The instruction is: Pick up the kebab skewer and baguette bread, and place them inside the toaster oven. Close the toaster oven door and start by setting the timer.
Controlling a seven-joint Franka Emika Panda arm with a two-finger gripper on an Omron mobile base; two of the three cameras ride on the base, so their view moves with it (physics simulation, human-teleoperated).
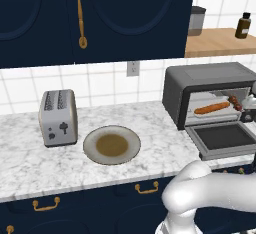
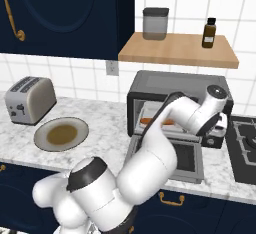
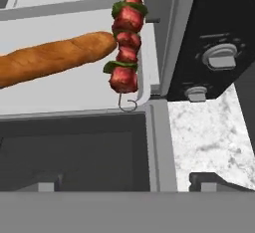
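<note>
Both foods loaded: baguette bread (image 3: 50,60) along the toaster oven (image 1: 210,80) tray, kebab skewer (image 3: 125,48) against its right edge; toaster oven door (image 1: 222,139) down, timer unset; gripper (image 3: 124,179) empty above door, spread apart.

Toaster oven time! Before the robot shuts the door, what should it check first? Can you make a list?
1. Baguette bread inside the toaster oven: ok.
2. Kebab skewer inside, beside the bread's tip: ok.
3. Skewer's hook end clear of the door hinge line: cannot tell; it sits right at the tray's front edge.
4. Toaster oven door dropped flat open, nothing lying on it: ok.
5. End effector empty: ok; its open fingertips hold nothing.
6. Timer knobs unblocked: ok.
</note>
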